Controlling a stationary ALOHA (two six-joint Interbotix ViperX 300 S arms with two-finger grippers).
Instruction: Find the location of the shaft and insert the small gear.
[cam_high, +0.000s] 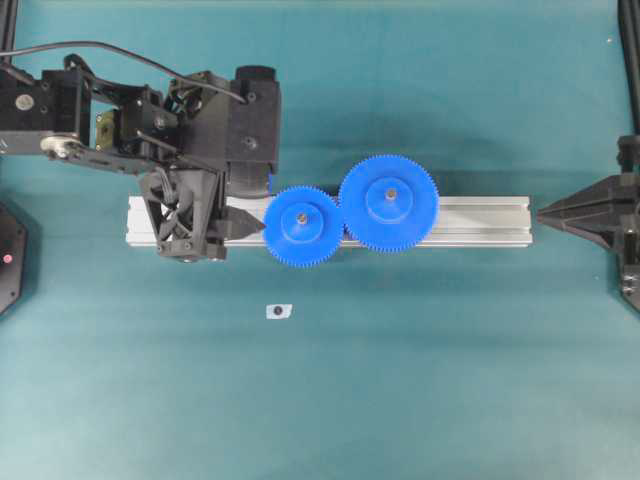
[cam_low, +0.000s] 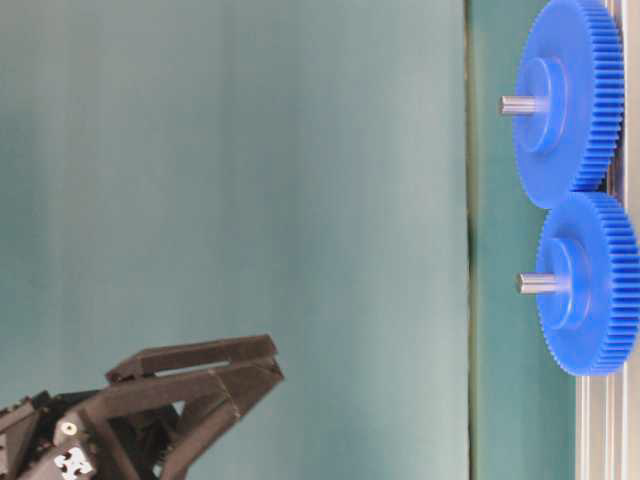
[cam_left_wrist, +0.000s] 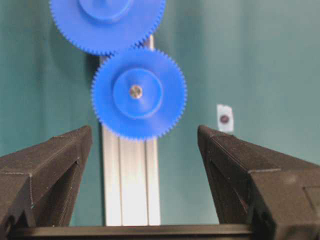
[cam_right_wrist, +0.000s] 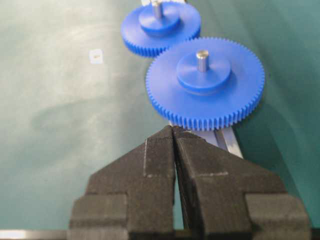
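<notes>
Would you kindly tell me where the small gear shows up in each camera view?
Overhead: small gear centre, left of the large gear.
Table-level: lower right.
Left wrist: centre, upper half.
Right wrist: top centre.
Shared landmark: the large gear, its teeth meeting the small gear's.

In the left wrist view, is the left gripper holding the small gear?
No. The left gripper stands open and empty, while the small gear sits on its shaft beyond the fingertips.
</notes>
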